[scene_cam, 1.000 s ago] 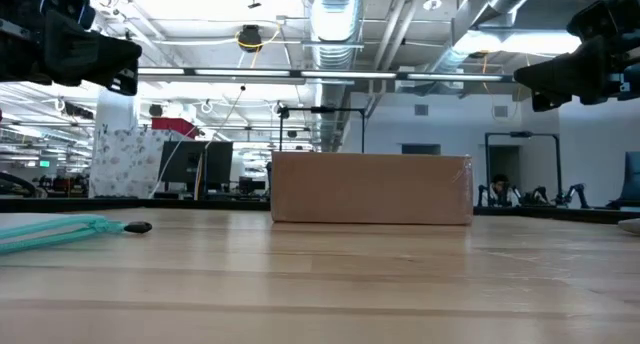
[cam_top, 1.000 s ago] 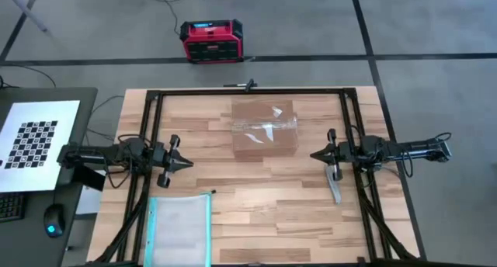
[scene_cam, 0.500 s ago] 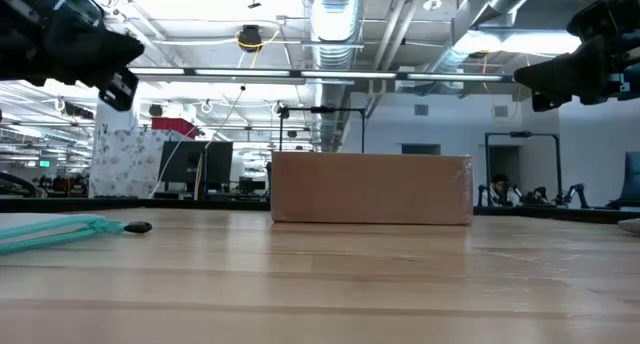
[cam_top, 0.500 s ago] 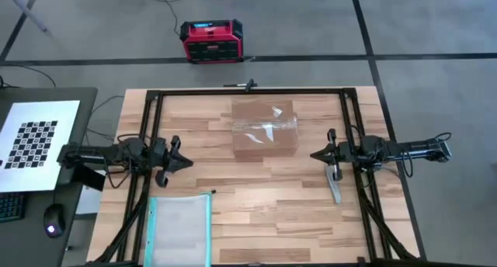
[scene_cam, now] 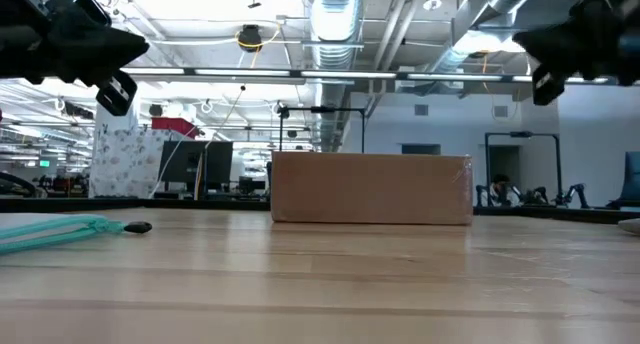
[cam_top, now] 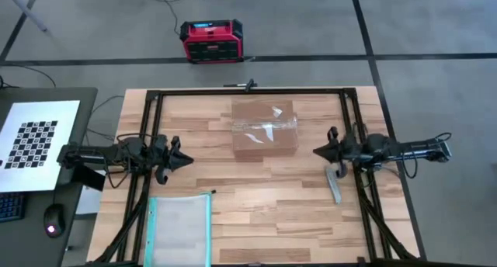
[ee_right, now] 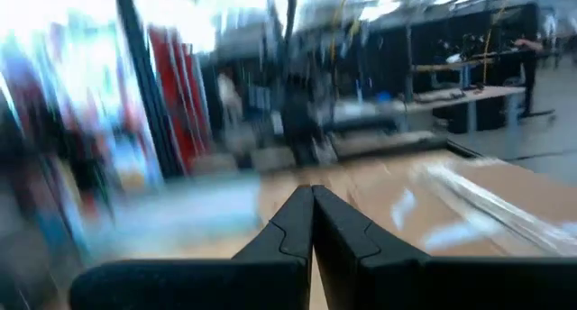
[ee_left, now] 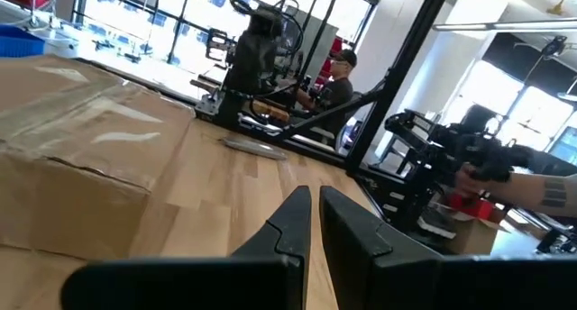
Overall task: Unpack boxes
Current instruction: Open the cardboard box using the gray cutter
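Brown cardboard box (cam_top: pixel 265 128), flaps shut under shiny clear tape (cam_top: pixel 266 126), sits upper centre of my overhead frame on the wooden table (cam_top: pixel 256 213). I see the left gripper (cam_top: pixel 189 161) at centre left and the right gripper (cam_top: pixel 316 152) at centre right, both pinched narrow, holding nothing, pointing toward the box from either side, well apart from it.

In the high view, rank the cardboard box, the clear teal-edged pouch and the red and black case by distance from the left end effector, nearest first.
From the left end effector, shut, at the table's left side:
1. Clear teal-edged pouch, at the table's near left edge; too close to call against the box.
2. Cardboard box, middle of the table, toward the far edge.
3. Red and black case, on the floor beyond the table.
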